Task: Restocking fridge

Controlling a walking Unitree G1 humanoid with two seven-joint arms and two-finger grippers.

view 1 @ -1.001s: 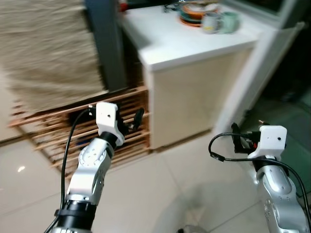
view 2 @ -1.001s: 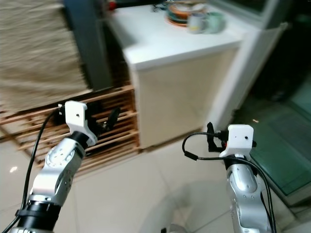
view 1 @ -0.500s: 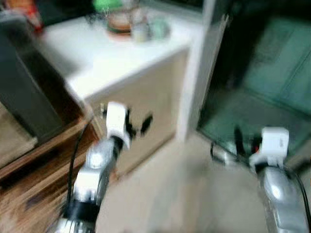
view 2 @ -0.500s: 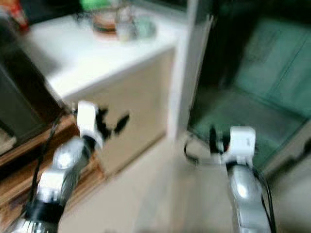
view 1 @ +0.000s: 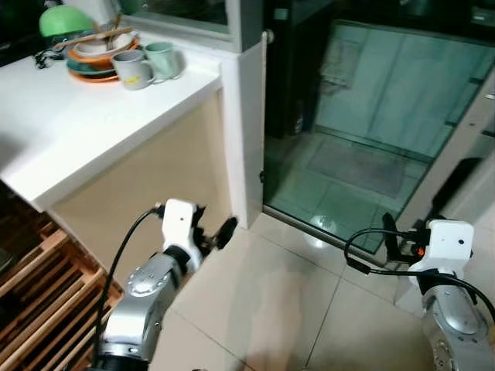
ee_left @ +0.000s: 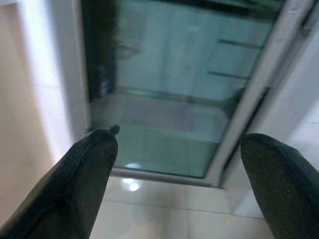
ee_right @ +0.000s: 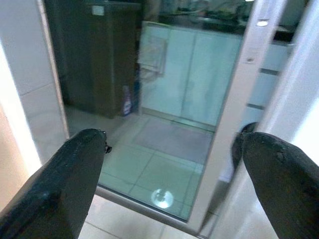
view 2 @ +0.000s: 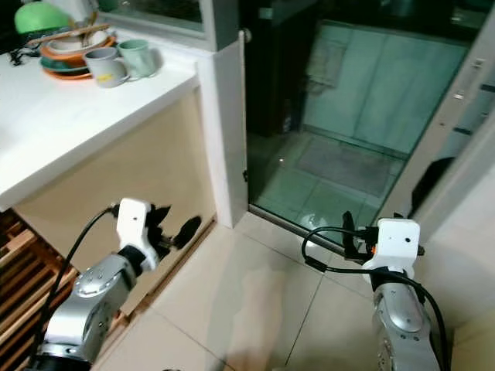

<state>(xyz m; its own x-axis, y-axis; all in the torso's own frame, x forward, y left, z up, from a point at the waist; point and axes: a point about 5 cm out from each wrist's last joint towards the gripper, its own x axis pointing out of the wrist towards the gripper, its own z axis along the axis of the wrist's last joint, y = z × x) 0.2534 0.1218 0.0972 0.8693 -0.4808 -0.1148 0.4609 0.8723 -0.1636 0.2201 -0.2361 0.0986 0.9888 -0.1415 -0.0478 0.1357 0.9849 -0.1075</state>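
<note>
We stand on a tiled floor [view 1: 271, 294] with both arms raised ahead of us and nothing in hand. The left gripper [ee_left: 179, 164] has its jaws spread wide and empty; the wrist view looks between them at a glass sliding door [ee_left: 164, 99]. The right gripper [ee_right: 174, 169] is likewise wide open and empty, aimed at the same doorway.

At 10 o'clock a white table [view 1: 69, 147] carries a stack of bowls [view 1: 93, 58], a grey mug [view 1: 131, 69] and a pale green mug [view 1: 164, 59]. At 8 o'clock we see part of a wooden slatted rack [view 1: 31, 309]. From 12 to 2 o'clock the doorway opens onto a darker, green-tinted room with a floor mat [view 1: 363, 166].

We cannot locate the fridge or any stock item from here; a tall dark unit [ee_right: 107, 55] stands beyond the door, but we cannot tell what it is.

Handling, as a judgement only:
- Fridge goods are typically rigid bottles, cartons or jars, moderately heavy when full.
- Chilled or wet surfaces are slippery against smooth black fingers [ee_left: 75, 189].
- We take such items at mid-body, below any taper, and keep them upright.
- Glass is fragile; we close the jaws gently.
- A fridge door needs a firm pull at its handle edge
</note>
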